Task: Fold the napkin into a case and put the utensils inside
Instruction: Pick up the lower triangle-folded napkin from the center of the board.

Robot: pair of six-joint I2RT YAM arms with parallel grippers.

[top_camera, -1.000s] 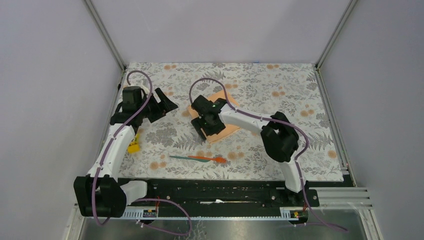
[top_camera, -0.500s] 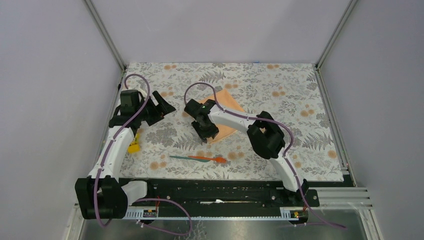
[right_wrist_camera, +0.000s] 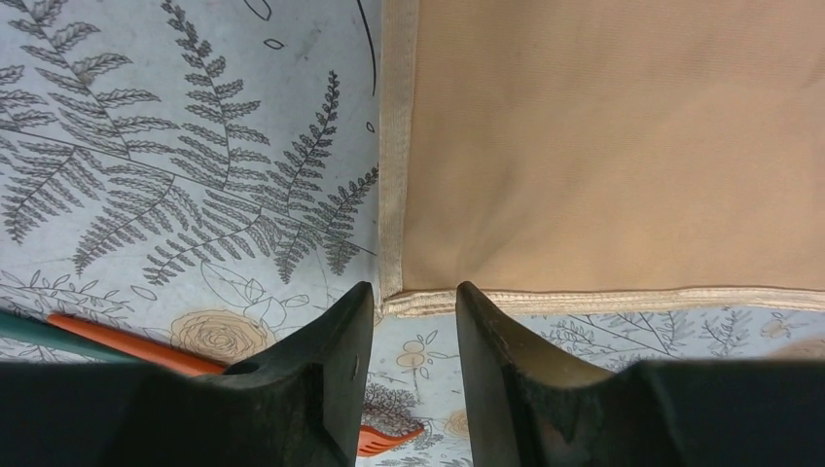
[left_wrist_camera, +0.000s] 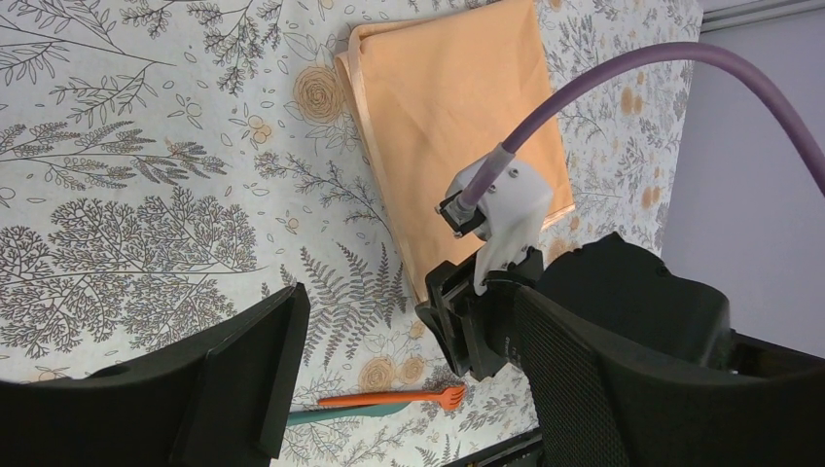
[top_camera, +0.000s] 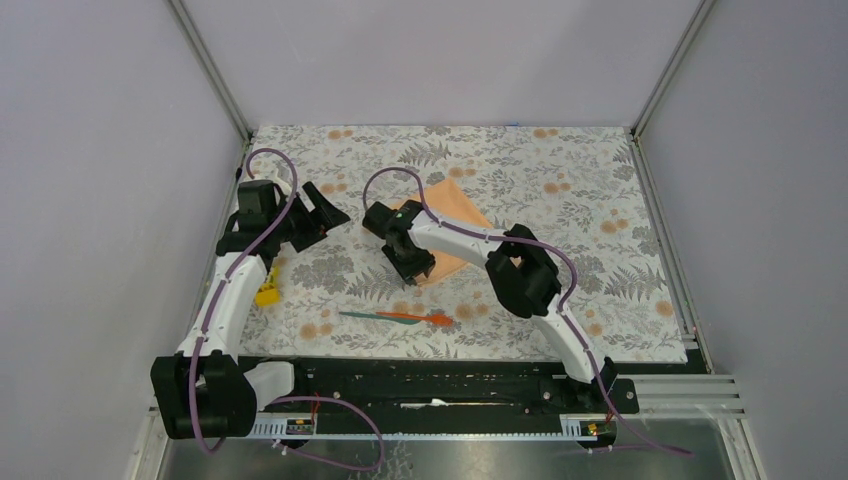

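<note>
On the floral tablecloth (top_camera: 600, 190), seen from above, the peach napkin (top_camera: 462, 208) lies a little far of the middle, turned corner-on. The right gripper (top_camera: 414, 270) points down at its near-left corner. The left gripper (top_camera: 332, 206) hangs well to the left of the cloth, jaws spread wide and holding nothing. The utensils (top_camera: 395, 317) lie near the front edge, apart from the napkin: a teal-green piece (top_camera: 358, 314) on the left overlaps an orange-red fork (top_camera: 425, 319) whose tines point right. A yellow block (top_camera: 267, 292) sits beside the left arm.

From the left wrist, the napkin lies flat, with doubled edges along one side. The right gripper stands at the corner nearest the utensils, and the left gripper's own fingers (left_wrist_camera: 248, 375) stand far apart over tablecloth.

From the right wrist, the two fingers (right_wrist_camera: 326, 375) stand part-way apart, a strip of tablecloth showing between them. The napkin's hemmed corner lies just at their tips, not clamped. The orange-red fork and the teal-green piece show beside one finger.
</note>
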